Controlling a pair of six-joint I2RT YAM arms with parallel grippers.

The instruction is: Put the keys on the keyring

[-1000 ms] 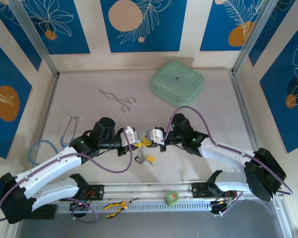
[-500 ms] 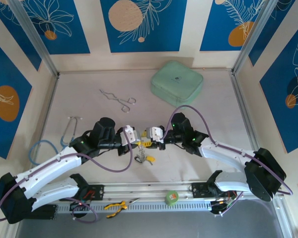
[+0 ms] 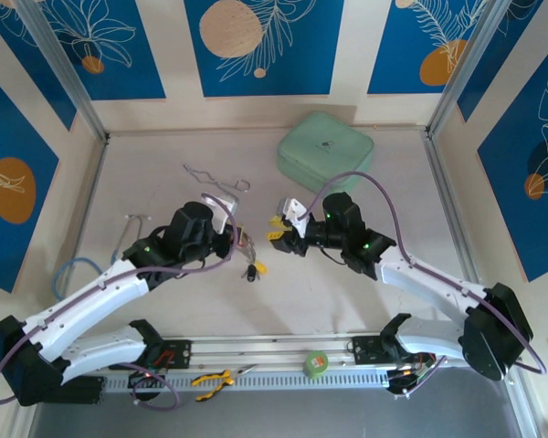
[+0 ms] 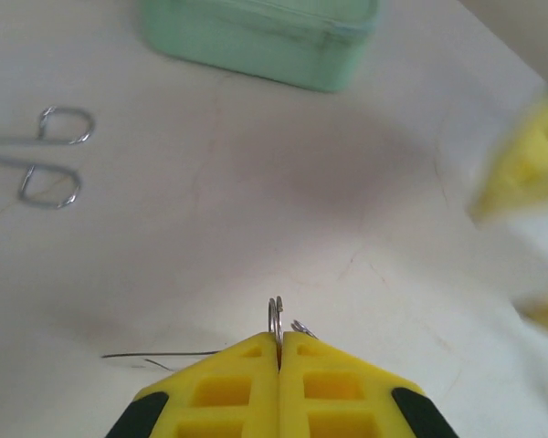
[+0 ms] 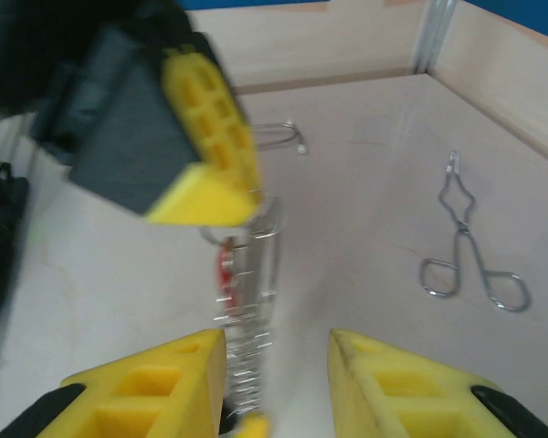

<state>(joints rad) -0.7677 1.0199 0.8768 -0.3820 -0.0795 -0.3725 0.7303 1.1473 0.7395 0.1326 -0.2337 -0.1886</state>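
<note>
Here left tool (image 4: 279,345) pinches keyring (image 4: 275,316); right wrist: keys (image 5: 225,266) (blurred)

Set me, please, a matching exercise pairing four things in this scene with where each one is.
1. thin silvery wire keyring
2. pale green rounded square pouch
3. green tape roll
4. silver scissor-like metal forceps

A. on the metal rail at the near edge
B. pinched in the left arm's shut jaws
C. back of the table, right of centre
D. on the table, left of the pouch

Pairs: 1-B, 2-C, 3-A, 4-D
</note>
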